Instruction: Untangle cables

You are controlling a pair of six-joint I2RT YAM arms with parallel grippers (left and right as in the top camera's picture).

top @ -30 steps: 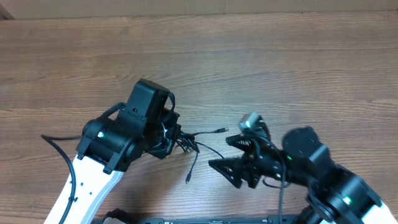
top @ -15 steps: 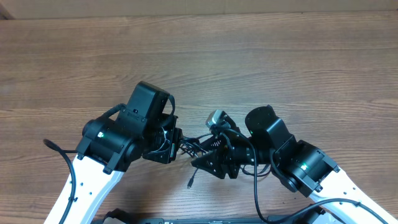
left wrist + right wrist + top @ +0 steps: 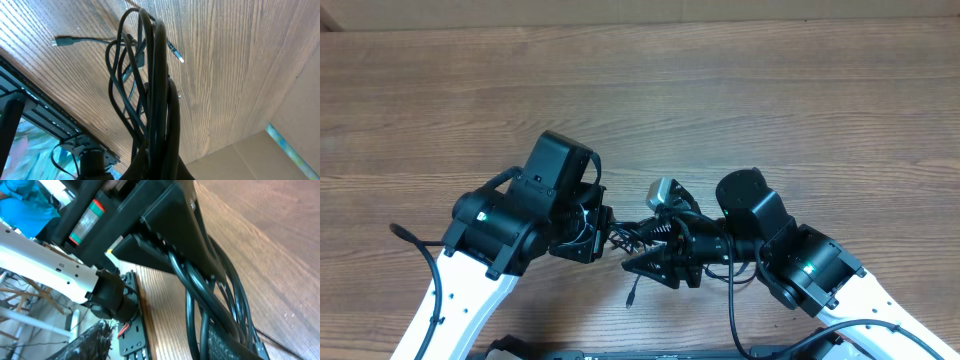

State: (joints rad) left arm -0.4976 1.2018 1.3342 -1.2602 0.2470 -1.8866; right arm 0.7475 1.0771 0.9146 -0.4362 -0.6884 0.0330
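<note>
The cables (image 3: pixel 626 233) sit in one bunch over the table (image 3: pixel 770 100), between the two arms. The left gripper (image 3: pixel 603 232) is squeezed tight on the cables. The right gripper (image 3: pixel 646 262) is right at the bunch, with cords running by its fingers, but it is too hard to tell if it pinches them. One plug end (image 3: pixel 631 297) dangles loose. The loops look knotted, so most of the job seems left. No words can be read anywhere.
</note>
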